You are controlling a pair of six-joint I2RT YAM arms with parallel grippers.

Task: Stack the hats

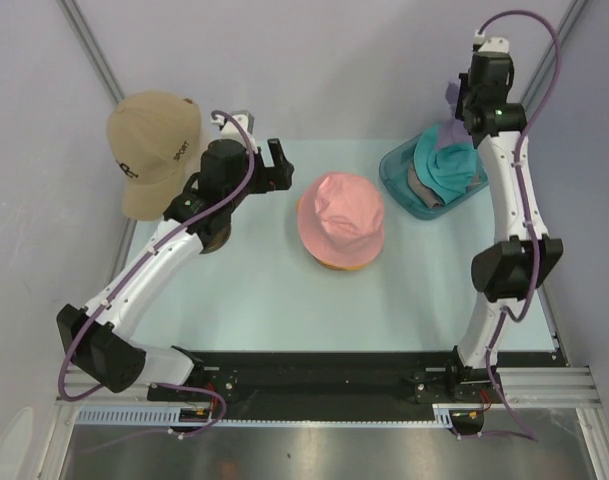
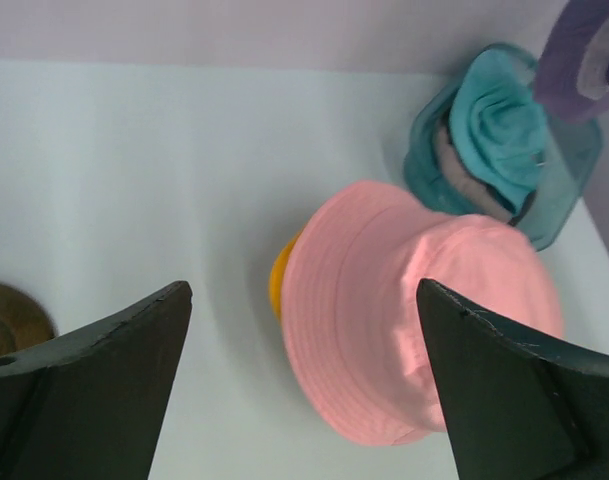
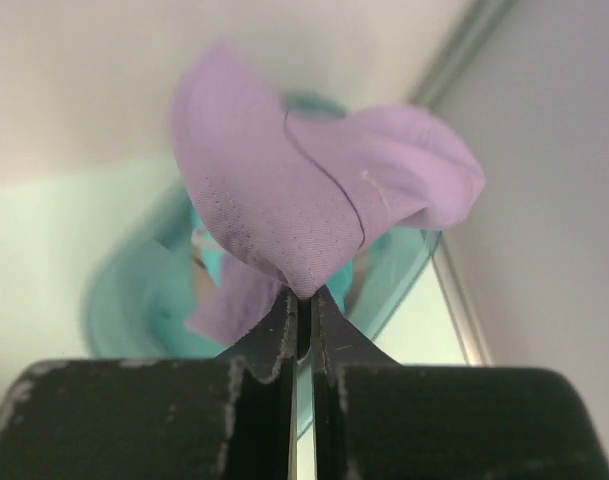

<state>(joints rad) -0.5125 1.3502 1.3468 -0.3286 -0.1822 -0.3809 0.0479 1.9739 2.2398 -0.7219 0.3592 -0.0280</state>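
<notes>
The pink hat (image 1: 341, 218) lies mid-table on top of the yellow-orange hat (image 1: 329, 264), which shows only as a rim; both also show in the left wrist view (image 2: 414, 310) (image 2: 278, 277). My left gripper (image 1: 277, 163) is open and empty, left of the pink hat. My right gripper (image 3: 304, 300) is shut on the lilac hat (image 3: 304, 200) and holds it above the tub (image 1: 429, 178). The lilac hat shows as a small patch (image 1: 451, 92) in the top view. The teal hat (image 1: 446, 160) and the grey-taupe hat (image 1: 420, 185) lie in the tub.
A dark brown stand with a tan cap (image 1: 152, 150) stands at the back left, close to my left arm. The clear teal tub sits at the back right by the wall and frame post.
</notes>
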